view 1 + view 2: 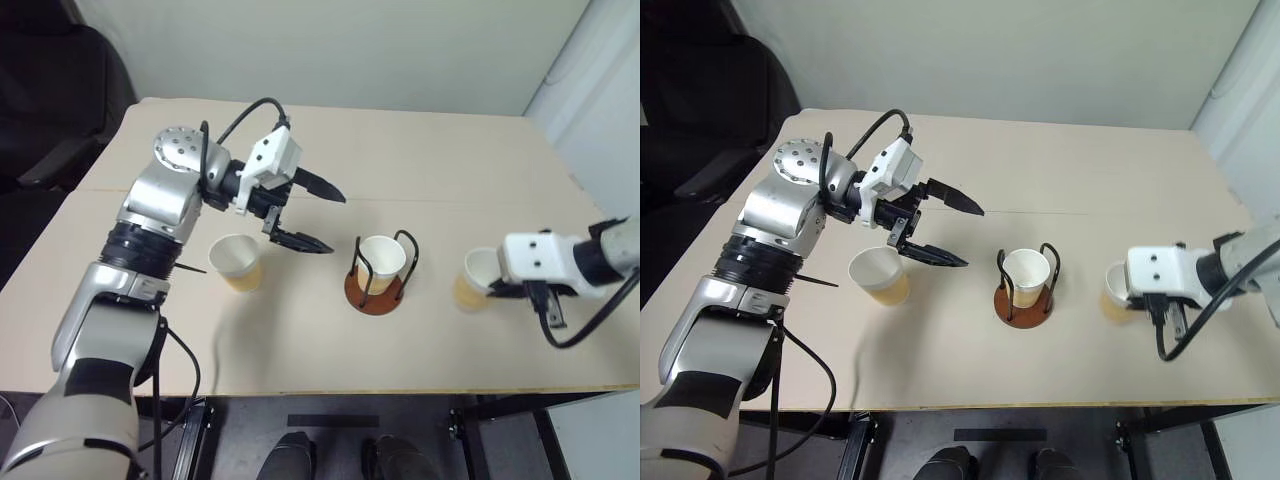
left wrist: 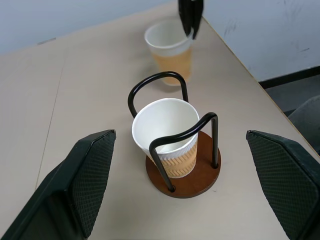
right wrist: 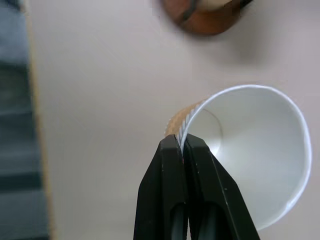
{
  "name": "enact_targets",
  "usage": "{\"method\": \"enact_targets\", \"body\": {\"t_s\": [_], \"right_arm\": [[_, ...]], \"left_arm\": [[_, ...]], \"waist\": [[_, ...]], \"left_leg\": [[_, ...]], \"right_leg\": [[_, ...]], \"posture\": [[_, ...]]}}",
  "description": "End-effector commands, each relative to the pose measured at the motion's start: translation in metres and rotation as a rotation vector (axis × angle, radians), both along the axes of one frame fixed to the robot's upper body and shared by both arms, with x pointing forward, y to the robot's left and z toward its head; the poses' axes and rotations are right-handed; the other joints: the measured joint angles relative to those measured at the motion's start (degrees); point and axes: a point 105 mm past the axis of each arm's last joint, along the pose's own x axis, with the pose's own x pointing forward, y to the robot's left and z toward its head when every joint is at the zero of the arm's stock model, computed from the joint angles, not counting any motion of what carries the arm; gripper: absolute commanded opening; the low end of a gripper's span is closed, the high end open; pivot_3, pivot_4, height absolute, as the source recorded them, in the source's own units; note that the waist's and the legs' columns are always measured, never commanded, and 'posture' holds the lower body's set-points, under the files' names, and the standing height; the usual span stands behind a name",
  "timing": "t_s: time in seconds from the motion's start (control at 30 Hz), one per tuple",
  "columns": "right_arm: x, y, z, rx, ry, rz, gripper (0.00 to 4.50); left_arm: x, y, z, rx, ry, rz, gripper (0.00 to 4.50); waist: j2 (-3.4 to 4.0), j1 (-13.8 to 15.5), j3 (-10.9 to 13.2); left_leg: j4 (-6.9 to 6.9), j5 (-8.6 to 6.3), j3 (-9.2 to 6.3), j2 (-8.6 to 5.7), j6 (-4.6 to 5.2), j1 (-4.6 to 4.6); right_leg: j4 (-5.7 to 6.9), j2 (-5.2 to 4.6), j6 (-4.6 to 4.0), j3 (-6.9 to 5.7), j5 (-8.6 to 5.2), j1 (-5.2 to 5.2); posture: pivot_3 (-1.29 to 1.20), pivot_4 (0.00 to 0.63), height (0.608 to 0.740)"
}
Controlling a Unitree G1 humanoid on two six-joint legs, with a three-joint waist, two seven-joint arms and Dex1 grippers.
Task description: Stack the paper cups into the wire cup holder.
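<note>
Pale beige surface [image 1: 420,160] against a plain light wall, and all the action sits along its near half. Right tool [image 3: 183,142] first: its two black fingers are pressed tight together, pinching the wall of a paper cup [image 3: 255,150] right at the rolled white rim, one finger inside, one outside. That cup tips in the grip, its white inside open to the wrist camera, and in the head views it sits at the robot's right side of the surface, just beside the white wrist block. Moving inward, the wire cup holder [image 1: 378,290] stands near the middle, reddish-brown disc base flat on the surface, black wire loops upright, and a second paper cup [image 1: 383,258] is seated upright between those loops. Over to the left tool [image 1: 310,215]: fingers spread wide apart, gripping nothing, hanging above the surface and pointing toward the holder. Just beneath and beside its lower finger stands the third paper cup [image 1: 237,262], upright on the surface, untouched, well apart from the holder.
</note>
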Motion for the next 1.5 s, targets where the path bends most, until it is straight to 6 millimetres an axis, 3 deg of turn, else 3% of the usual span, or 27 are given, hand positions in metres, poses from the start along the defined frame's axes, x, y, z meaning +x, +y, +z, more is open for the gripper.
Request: {"method": "enact_targets", "body": {"t_s": [0.03,0.27,0.43,0.63,0.97,1.5], "right_arm": [[0.006,0.001,0.023,0.017,-0.068,-0.002,0.02],[0.021,0.003,0.056,0.030,-0.169,0.006,0.02],[0.024,0.021,0.093,0.087,-0.248,0.060,0.02],[0.013,0.048,0.110,0.132,-0.248,0.158,0.02],[-0.016,0.098,0.110,0.152,-0.183,0.365,0.02],[-0.004,0.102,0.069,0.136,-0.075,0.366,0.02]], "left_arm": [[-0.008,0.002,0.005,0.016,-0.026,-0.046,4.50],[-0.009,0.001,0.002,0.022,0.002,-0.052,4.50],[-0.010,0.002,0.001,0.032,0.011,-0.051,4.50],[-0.010,0.001,0.000,0.030,0.014,-0.051,4.50],[-0.010,-0.001,-0.001,0.025,0.023,-0.055,4.50],[-0.009,-0.001,-0.001,0.017,0.027,-0.053,4.50]], "waist": [[0.00,0.1,0.0],[0.01,0.1,0.0],[0.06,-0.3,0.0],[0.08,-0.3,0.0],[0.14,-0.4,0.1],[0.16,-0.4,0.1]], "left_leg": [[-0.01,0.00,-0.01,0.00,0.00,0.00],[-0.01,-0.02,-0.01,-0.01,0.03,-0.02],[-0.05,-0.02,-0.01,-0.01,0.03,-0.02],[-0.06,-0.02,-0.03,-0.02,0.03,-0.06],[-0.07,-0.02,-0.04,-0.02,0.03,-0.11],[-0.06,-0.01,-0.05,-0.03,0.02,-0.15]], "right_leg": [[-0.01,0.00,0.00,-0.01,0.00,0.00],[-0.10,-0.01,0.00,0.00,0.00,0.00],[-0.07,-0.01,0.00,0.00,0.00,-0.04],[-0.16,-0.01,-0.01,-0.01,0.00,-0.05],[-0.18,-0.01,-0.02,-0.02,-0.01,-0.11],[-0.19,-0.03,-0.02,-0.02,-0.01,-0.13]], "posture": [[0.00,0.150,0.740],[0.00,0.150,0.740],[0.00,0.150,0.740],[0.00,0.150,0.740],[0.00,0.150,0.740],[0.00,0.150,0.740]]}}
